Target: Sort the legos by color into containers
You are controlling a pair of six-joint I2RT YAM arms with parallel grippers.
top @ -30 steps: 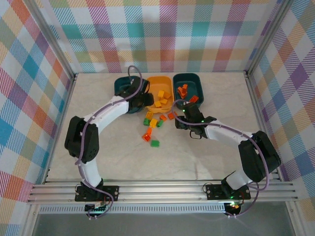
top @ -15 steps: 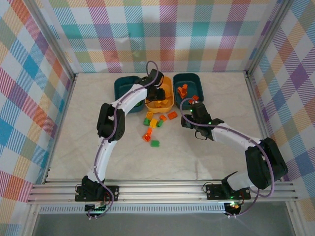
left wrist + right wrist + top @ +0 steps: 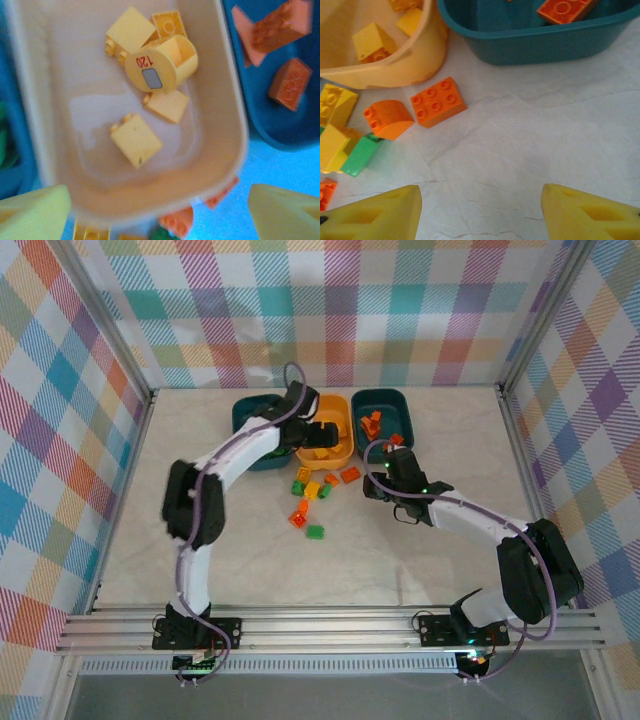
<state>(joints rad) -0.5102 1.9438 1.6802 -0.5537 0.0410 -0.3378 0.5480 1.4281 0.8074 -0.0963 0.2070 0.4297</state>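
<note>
Over the yellow-orange tub (image 3: 239, 125), the left gripper (image 3: 160, 212) hangs spread wide and empty, yellow legos (image 3: 136, 140) lying inside where they belong; right of it, the right gripper (image 3: 480, 210), less widely spread, hovers by an orange brick (image 3: 438, 102), seemingly meant for the teal tub (image 3: 545, 45) beyond.

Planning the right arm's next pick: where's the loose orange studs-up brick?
In the right wrist view the orange brick lies on the table left of centre, just below the yellow tub, a rounded orange brick at its left.
</note>
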